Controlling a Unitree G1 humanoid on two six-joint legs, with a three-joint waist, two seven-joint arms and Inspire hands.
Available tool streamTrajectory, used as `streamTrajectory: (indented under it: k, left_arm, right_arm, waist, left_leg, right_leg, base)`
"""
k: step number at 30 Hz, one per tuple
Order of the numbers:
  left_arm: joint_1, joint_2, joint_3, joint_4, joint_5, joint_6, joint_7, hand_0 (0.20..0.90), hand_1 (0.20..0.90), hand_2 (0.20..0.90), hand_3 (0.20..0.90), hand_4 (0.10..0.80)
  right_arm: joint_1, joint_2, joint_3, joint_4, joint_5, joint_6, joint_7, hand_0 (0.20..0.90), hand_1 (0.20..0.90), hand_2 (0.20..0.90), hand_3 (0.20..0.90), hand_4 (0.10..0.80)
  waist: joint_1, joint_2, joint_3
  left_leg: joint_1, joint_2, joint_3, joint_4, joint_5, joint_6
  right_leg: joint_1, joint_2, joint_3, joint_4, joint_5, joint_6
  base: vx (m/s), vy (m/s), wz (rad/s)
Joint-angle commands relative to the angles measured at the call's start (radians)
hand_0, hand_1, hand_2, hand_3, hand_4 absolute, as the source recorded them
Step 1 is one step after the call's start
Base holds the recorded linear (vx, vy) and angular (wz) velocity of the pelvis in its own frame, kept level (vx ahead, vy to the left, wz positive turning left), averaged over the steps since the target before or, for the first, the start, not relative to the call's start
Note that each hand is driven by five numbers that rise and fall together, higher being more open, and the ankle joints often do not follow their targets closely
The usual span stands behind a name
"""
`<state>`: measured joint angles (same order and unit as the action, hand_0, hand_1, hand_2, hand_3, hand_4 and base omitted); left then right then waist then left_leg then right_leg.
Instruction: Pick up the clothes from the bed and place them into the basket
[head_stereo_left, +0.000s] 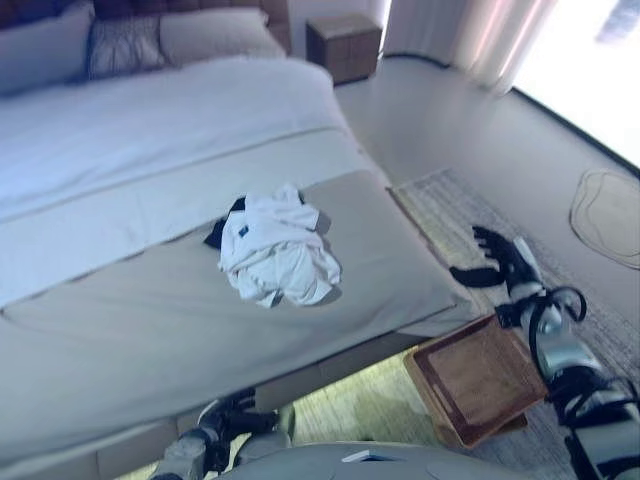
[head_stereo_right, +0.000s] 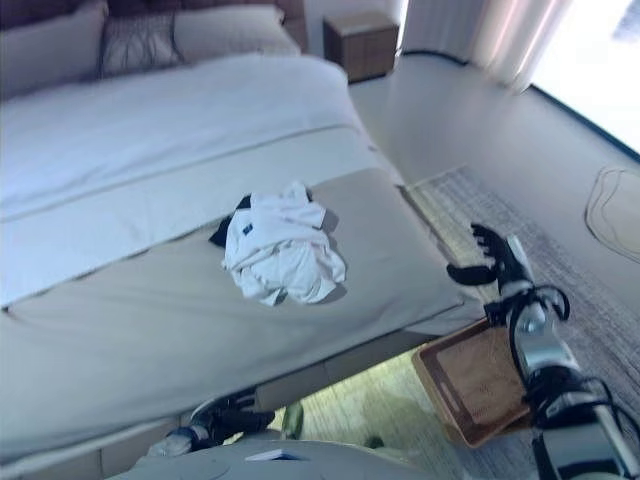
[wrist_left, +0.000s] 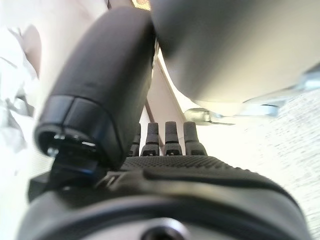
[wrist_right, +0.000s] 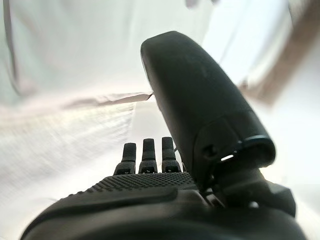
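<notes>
Bed (head_stereo_left: 150, 330) fills the left and centre of the head views, foot end nearest, covered by a grey runner below a pale sheet. Clothes (head_stereo_left: 277, 248) lie in one crumpled heap on the runner near the middle of the bed's foot section: mostly white fabric, with a dark piece showing at the heap's upper left edge. Neither hand touches them. Basket (head_stereo_left: 475, 378) sits on the floor at the bed's near right corner, brown, woven-looking, tilted in view, partly tucked under the overhang of the cover; nothing visible inside the part that shows. Right hand (head_stereo_left: 500, 260) is raised over the rug (head_stereo_left: 440, 205) just beyond the bed's right edge, above the basket and well apart from the clothes; fingers spread and straight, thumb out to the side, holding nothing (its own wrist view agrees: fingers in a row, extended, pale cover past them). Left hand (head_stereo_left: 240, 412) is low at the bottom edge, below the bed's near side, dark against the floor; in the left wrist view the fingers (wrist_left: 172, 137) stand straight beside the thumb, empty. At the head of the bed, pillows (head_stereo_left: 215, 32), one patterned cushion between them. A wooden nightstand (head_stereo_left: 343, 45) stands beside the bed's right side, curtains (head_stereo_left: 470, 35) behind it at the bright window.
</notes>
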<state>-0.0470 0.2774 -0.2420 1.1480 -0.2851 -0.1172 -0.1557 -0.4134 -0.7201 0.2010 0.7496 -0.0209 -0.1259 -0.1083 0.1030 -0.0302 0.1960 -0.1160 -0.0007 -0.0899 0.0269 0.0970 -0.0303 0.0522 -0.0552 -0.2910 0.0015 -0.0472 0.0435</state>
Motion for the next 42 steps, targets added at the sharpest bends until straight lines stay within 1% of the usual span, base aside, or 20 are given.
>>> streamTrajectory:
  k: [1, 2, 7, 8, 10, 11, 14, 16, 19, 21, 23, 26, 27, 28, 31, 34, 35, 38, 41, 42]
  left_arm:
    - [-0.027, 0.092, -0.032, -0.038, -0.037, 0.001, 0.042, 0.900, 0.900, 0.900, 0.900, 0.800]
    - [-0.040, 0.105, -0.033, -0.047, -0.049, 0.004, 0.044, 0.900, 0.900, 0.900, 0.900, 0.800]
    - [-0.069, 0.137, -0.049, -0.087, -0.076, 0.005, 0.056, 0.900, 0.900, 0.900, 0.900, 0.800]
    - [-0.068, 0.140, -0.050, -0.097, -0.082, 0.002, 0.057, 0.900, 0.900, 0.900, 0.900, 0.800]
    - [-0.071, 0.141, -0.048, -0.117, -0.102, -0.012, 0.056, 0.900, 0.900, 0.900, 0.900, 0.800]
    - [-0.074, 0.142, -0.048, -0.121, -0.108, -0.024, 0.055, 0.900, 0.900, 0.900, 0.900, 0.800]
    - [-0.082, 0.145, -0.043, -0.165, -0.194, -0.090, 0.012, 0.900, 0.900, 0.900, 0.900, 0.800]
    - [-0.088, 0.144, -0.045, -0.182, -0.223, -0.118, -0.006, 0.900, 0.900, 0.900, 0.900, 0.800]
    - [-0.107, 0.139, -0.062, -0.222, -0.251, -0.148, -0.024, 0.900, 0.900, 0.900, 0.900, 0.800]
    - [-0.119, 0.138, -0.080, -0.249, -0.253, -0.164, -0.026, 0.900, 0.900, 0.900, 0.900, 0.800]
    - [-0.139, 0.138, -0.111, -0.298, -0.257, -0.196, -0.028, 0.900, 0.900, 0.900, 0.900, 0.800]
    - [-0.156, 0.139, -0.142, -0.355, -0.280, -0.214, -0.043, 0.900, 0.900, 0.900, 0.900, 0.800]
    - [-0.161, 0.140, -0.149, -0.366, -0.285, -0.215, -0.044, 0.900, 0.900, 0.900, 0.900, 0.800]
    - [-0.168, 0.142, -0.159, -0.381, -0.286, -0.219, -0.046, 0.900, 0.900, 0.900, 0.900, 0.800]
    - [-0.183, 0.143, -0.176, -0.410, -0.294, -0.208, -0.047, 0.900, 0.900, 0.900, 0.900, 0.800]
    - [-0.180, 0.143, -0.186, -0.422, -0.280, -0.185, -0.031, 0.900, 0.900, 0.900, 0.900, 0.800]
    - [-0.175, 0.144, -0.186, -0.416, -0.268, -0.176, -0.020, 0.900, 0.900, 0.900, 0.900, 0.800]
    - [-0.158, 0.149, -0.178, -0.398, -0.238, -0.155, -0.002, 0.900, 0.900, 0.900, 0.900, 0.800]
    - [-0.130, 0.160, -0.153, -0.339, -0.181, -0.119, 0.020, 0.900, 0.900, 0.900, 0.900, 0.800]
    - [-0.128, 0.165, -0.142, -0.297, -0.146, -0.090, 0.030, 0.900, 0.900, 0.900, 0.900, 0.800]
  right_arm:
    - [-0.266, -0.057, 0.063, -0.080, -0.098, 0.023, -0.106, 0.900, 0.900, 0.900, 0.900, 0.800]
    - [-0.329, -0.066, 0.101, -0.068, -0.129, 0.050, -0.127, 0.900, 0.900, 0.900, 0.900, 0.800]
    - [-0.517, -0.099, 0.249, -0.023, -0.260, 0.159, -0.182, 0.900, 0.900, 0.900, 0.900, 0.800]
    - [-0.539, -0.100, 0.268, -0.018, -0.267, 0.177, -0.186, 0.900, 0.900, 0.900, 0.900, 0.800]
    - [-0.596, -0.102, 0.301, 0.009, -0.283, 0.212, -0.192, 0.900, 0.900, 0.900, 0.900, 0.800]
    - [-0.613, -0.101, 0.310, 0.018, -0.291, 0.223, -0.190, 0.900, 0.900, 0.900, 0.900, 0.800]
    - [-0.717, -0.098, 0.368, 0.076, -0.328, 0.285, -0.182, 0.900, 0.900, 0.900, 0.900, 0.800]
    - [-0.762, -0.095, 0.396, 0.108, -0.324, 0.299, -0.179, 0.900, 0.900, 0.900, 0.900, 0.800]
    - [-0.823, -0.076, 0.429, 0.135, -0.324, 0.353, -0.134, 0.900, 0.900, 0.900, 0.900, 0.800]
    - [-0.840, -0.065, 0.445, 0.163, -0.330, 0.371, -0.116, 0.900, 0.900, 0.900, 0.900, 0.800]
    - [-0.869, -0.056, 0.471, 0.199, -0.346, 0.431, -0.068, 0.900, 0.900, 0.900, 0.900, 0.800]
    - [-0.888, -0.038, 0.480, 0.256, -0.322, 0.468, -0.064, 0.900, 0.900, 0.900, 0.900, 0.800]
    - [-0.892, -0.034, 0.481, 0.267, -0.314, 0.470, -0.068, 0.764, 0.764, 0.764, 0.741, 0.641]
    - [-0.897, -0.025, 0.478, 0.280, -0.304, 0.478, -0.074, 0.300, 0.300, 0.300, 0.200, 0.100]
    - [-0.923, -0.007, 0.476, 0.298, -0.291, 0.477, -0.103, 0.300, 0.300, 0.300, 0.200, 0.100]
    - [-0.936, -0.001, 0.469, 0.285, -0.265, 0.440, -0.175, 0.300, 0.300, 0.300, 0.200, 0.100]
    - [-0.946, -0.003, 0.463, 0.258, -0.243, 0.411, -0.231, 0.300, 0.300, 0.300, 0.200, 0.100]
    - [-0.951, -0.017, 0.445, 0.164, -0.218, 0.381, -0.319, 0.300, 0.300, 0.300, 0.200, 0.100]
    - [-0.938, -0.053, 0.387, 0.010, -0.214, 0.345, -0.425, 0.300, 0.300, 0.300, 0.200, 0.100]
    - [-0.944, -0.073, 0.356, -0.030, -0.209, 0.312, -0.466, 0.300, 0.300, 0.300, 0.200, 0.100]
  waist:
    - [0.090, -0.036, 0.142]
    - [0.107, -0.034, 0.170]
    - [0.163, -0.024, 0.235]
    - [0.174, -0.025, 0.244]
    - [0.196, -0.021, 0.265]
    - [0.201, -0.018, 0.272]
    - [0.232, 0.003, 0.307]
    - [0.242, 0.015, 0.319]
    - [0.248, 0.030, 0.324]
    - [0.250, 0.035, 0.324]
    - [0.254, 0.042, 0.324]
    - [0.256, 0.048, 0.324]
    - [0.256, 0.049, 0.324]
    - [0.255, 0.051, 0.324]
    - [0.253, 0.052, 0.324]
    - [0.250, 0.045, 0.324]
    - [0.247, 0.040, 0.324]
    - [0.236, 0.024, 0.324]
    - [0.212, -0.006, 0.324]
    - [0.201, -0.020, 0.323]
  left_leg:
    - [-0.079, -0.081, 0.025, 0.163, -0.162, 0.100]
    - [-0.117, -0.085, 0.018, 0.184, -0.159, 0.103]
    - [-0.255, -0.104, -0.018, 0.238, -0.134, 0.113]
    - [-0.255, -0.106, -0.024, 0.246, -0.156, 0.111]
    - [-0.291, -0.111, -0.035, 0.260, -0.149, 0.112]
    - [-0.300, -0.113, -0.038, 0.263, -0.147, 0.112]
    - [-0.366, -0.121, -0.047, 0.290, -0.133, 0.111]
    - [-0.400, -0.123, -0.048, 0.313, -0.131, 0.109]
    - [-0.456, -0.123, -0.046, 0.350, -0.129, 0.107]
    - [-0.483, -0.121, -0.046, 0.371, -0.131, 0.107]
    - [-0.514, -0.118, -0.046, 0.395, -0.134, 0.105]
    - [-0.551, -0.115, -0.047, 0.423, -0.138, 0.107]
    - [-0.558, -0.114, -0.048, 0.427, -0.138, 0.107]
    - [-0.567, -0.113, -0.048, 0.436, -0.139, 0.107]
    - [-0.586, -0.107, -0.049, 0.453, -0.143, 0.106]
    - [-0.585, -0.102, -0.049, 0.459, -0.147, 0.104]
    - [-0.576, -0.098, -0.051, 0.455, -0.149, 0.102]
    - [-0.552, -0.091, -0.048, 0.444, -0.155, 0.100]
    - [-0.482, -0.081, -0.036, 0.411, -0.167, 0.099]
    - [-0.436, -0.076, -0.027, 0.388, -0.173, 0.098]
  right_leg:
    - [-0.162, -0.067, 0.049, 0.195, 0.003, 0.004]
    - [-0.192, -0.069, 0.044, 0.220, 0.000, 0.001]
    - [-0.324, -0.080, 0.005, 0.335, -0.009, -0.008]
    - [-0.332, -0.083, 0.007, 0.362, -0.032, 0.000]
    - [-0.370, -0.096, -0.010, 0.400, -0.039, 0.001]
    - [-0.379, -0.099, -0.014, 0.408, -0.040, 0.001]
    - [-0.447, -0.120, -0.043, 0.484, -0.063, -0.007]
    - [-0.483, -0.130, -0.053, 0.529, -0.075, -0.011]
    - [-0.547, -0.130, -0.056, 0.603, -0.101, -0.022]
    - [-0.577, -0.132, -0.056, 0.630, -0.117, -0.026]
    - [-0.604, -0.133, -0.056, 0.653, -0.136, -0.031]
    - [-0.639, -0.133, -0.051, 0.685, -0.143, -0.034]
    - [-0.645, -0.133, -0.050, 0.691, -0.144, -0.034]
    - [-0.653, -0.129, -0.047, 0.698, -0.147, -0.034]
    - [-0.668, -0.123, -0.038, 0.709, -0.151, -0.032]
    - [-0.662, -0.112, -0.032, 0.700, -0.145, -0.028]
    - [-0.652, -0.105, -0.029, 0.688, -0.140, -0.026]
    - [-0.628, -0.092, -0.021, 0.661, -0.128, -0.020]
    - [-0.560, -0.076, -0.005, 0.599, -0.106, -0.005]
    - [-0.516, -0.070, 0.003, 0.561, -0.095, 0.003]
  base:
    - [-0.172, 0.014, 0.49]
    - [-0.113, 0.036, 0.43]
    - [-0.055, 0.060, 0.39]
    - [0.057, 0.059, 0.43]
    - [0.022, 0.062, 0.33]
    - [-0.026, 0.068, 0.29]
    - [-0.034, 0.100, 0.32]
    - [-0.036, 0.093, 0.21]
    - [-0.025, 0.093, 0.08]
    - [-0.020, 0.072, -0.01]
    - [-0.016, 0.053, -0.05]
    - [-0.014, 0.017, -0.06]
    - [0.000, 0.000, 0.00]
    - [0.000, 0.000, 0.00]
    - [-0.017, -0.017, 0.08]
    - [-0.010, -0.052, 0.10]
    - [-0.011, -0.074, -0.23]
    - [-0.021, -0.075, -0.32]
    - [-0.027, -0.111, -0.01]
    - [-0.003, -0.137, -0.60]
